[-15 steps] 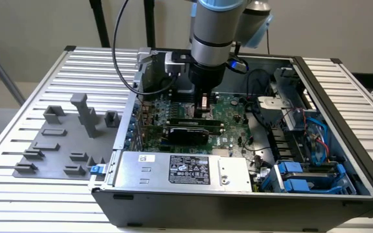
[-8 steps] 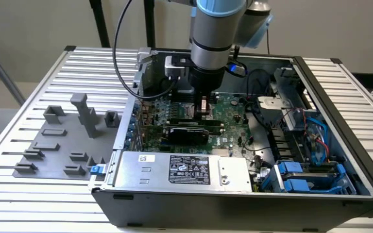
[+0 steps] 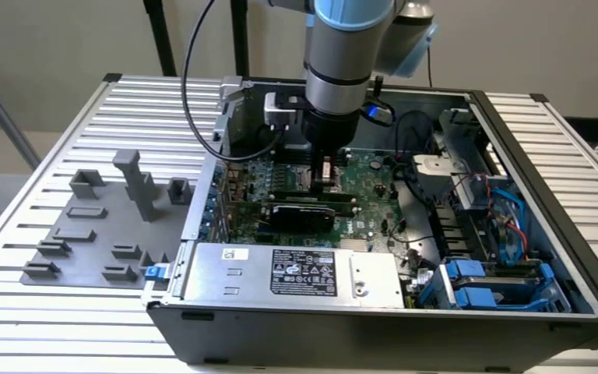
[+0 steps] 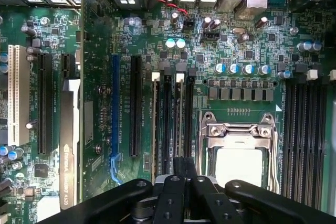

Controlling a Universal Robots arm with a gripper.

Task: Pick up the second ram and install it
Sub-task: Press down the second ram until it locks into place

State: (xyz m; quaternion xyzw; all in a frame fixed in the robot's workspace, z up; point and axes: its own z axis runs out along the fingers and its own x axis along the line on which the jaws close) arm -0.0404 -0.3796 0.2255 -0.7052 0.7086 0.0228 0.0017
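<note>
One gripper point(image 3: 325, 181) low inside open PC case point(image 3: 548, 156), over motherboard point(image 4: 236, 51). Fingers point(image 4: 173, 192) pinched close on slim dark stick seen edge-on, second ram point(image 4: 184, 165). Ram stands upright above black memory slots point(image 4: 167, 114), beside silver CPU socket point(image 4: 239, 145). Grey tray point(image 3: 91, 234) outside case, at exterior view's left.

The exterior view looks down from high over the open computer case point(image 3: 548, 234); the wrist view faces its motherboard point(image 4: 236, 40) closely, their shared ground.
</note>
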